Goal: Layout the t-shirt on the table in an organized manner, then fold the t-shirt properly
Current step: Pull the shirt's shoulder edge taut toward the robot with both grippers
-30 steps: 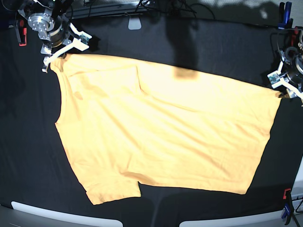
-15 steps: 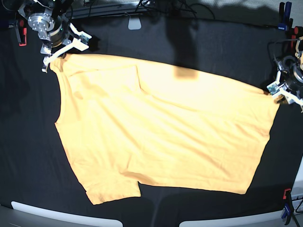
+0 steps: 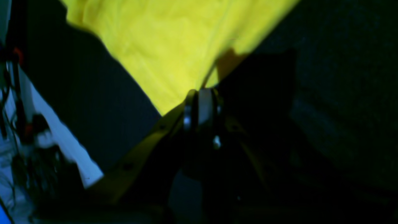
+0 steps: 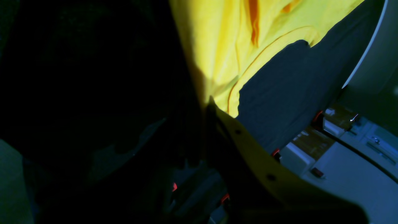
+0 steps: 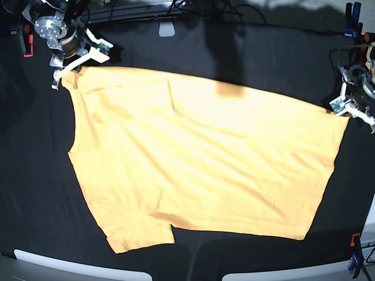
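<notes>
The light orange-yellow t-shirt (image 5: 199, 164) is held up by its far corners over the black-cloth table (image 5: 35, 175), with its collar end at the left and its hem at the right. My right gripper (image 5: 61, 73) is at the shirt's far-left top corner. In the right wrist view it (image 4: 211, 104) is shut on the shirt's edge (image 4: 224, 46). My left gripper (image 5: 347, 112) is at the shirt's far-right top corner. In the left wrist view it (image 3: 200, 93) is shut on the tip of the cloth (image 3: 174, 46).
A red clamp (image 5: 26, 44) is at the far-left edge, a blue clamp (image 5: 353, 17) at the far right, and another clamp (image 5: 355, 252) at the near right. A white tab (image 5: 167, 28) sits at the back edge. White panels (image 5: 76, 266) line the front.
My left gripper dipped toward the shirt and then closed on the shirt's right corner. My right gripper and the rest of the shirt have not moved.
</notes>
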### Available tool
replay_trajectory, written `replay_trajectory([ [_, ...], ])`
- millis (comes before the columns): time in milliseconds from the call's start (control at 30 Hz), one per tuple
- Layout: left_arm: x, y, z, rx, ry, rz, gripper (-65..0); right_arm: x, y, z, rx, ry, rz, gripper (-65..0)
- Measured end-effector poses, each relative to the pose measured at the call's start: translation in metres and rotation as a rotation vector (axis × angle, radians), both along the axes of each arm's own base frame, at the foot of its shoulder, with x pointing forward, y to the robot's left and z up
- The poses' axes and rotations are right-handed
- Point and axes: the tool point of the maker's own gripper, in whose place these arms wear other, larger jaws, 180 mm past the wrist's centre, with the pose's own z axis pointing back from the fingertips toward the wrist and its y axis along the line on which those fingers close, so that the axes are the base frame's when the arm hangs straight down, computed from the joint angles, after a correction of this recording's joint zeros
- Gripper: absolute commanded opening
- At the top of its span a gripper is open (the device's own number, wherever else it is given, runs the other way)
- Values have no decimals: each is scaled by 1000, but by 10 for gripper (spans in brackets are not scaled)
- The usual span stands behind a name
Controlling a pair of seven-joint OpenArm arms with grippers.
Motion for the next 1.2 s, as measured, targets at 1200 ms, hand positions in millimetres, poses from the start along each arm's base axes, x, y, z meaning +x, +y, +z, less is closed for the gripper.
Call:
replay_trajectory([
  [1200,-191,-13,-6,187,368,-163,-650,-69,-6,8,-93,153,119,-650],
])
